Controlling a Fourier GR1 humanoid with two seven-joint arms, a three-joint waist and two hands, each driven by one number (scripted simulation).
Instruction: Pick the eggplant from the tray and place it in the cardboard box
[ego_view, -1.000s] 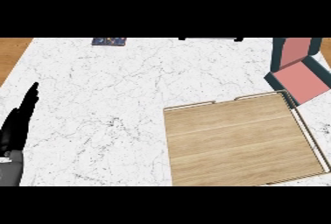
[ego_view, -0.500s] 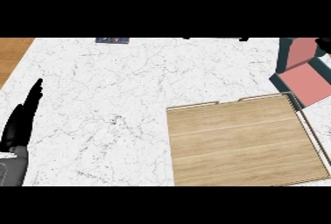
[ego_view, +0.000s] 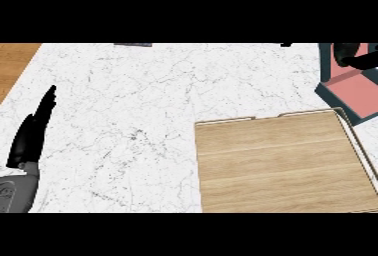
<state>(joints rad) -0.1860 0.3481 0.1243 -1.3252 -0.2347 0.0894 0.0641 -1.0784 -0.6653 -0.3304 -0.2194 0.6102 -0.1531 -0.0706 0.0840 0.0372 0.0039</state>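
Note:
The wooden tray lies at the lower right of the head view, and nothing shows on its surface. The box, teal outside and pink inside, sits at the upper right, cut off by the view's edge. A black shape at the top right over the box looks like my right hand; only part of it shows. No eggplant is visible anywhere. My left hand rests open at the far left with its fingers straight, far from the tray and the box.
The white marble counter spreads across the middle and left. Its left edge meets a brown wooden strip at the upper left. A small dark object peeks in at the top edge.
The view has shifted, so the box sits further right in the picture and a black shape has come into view over it. The left hand stays still.

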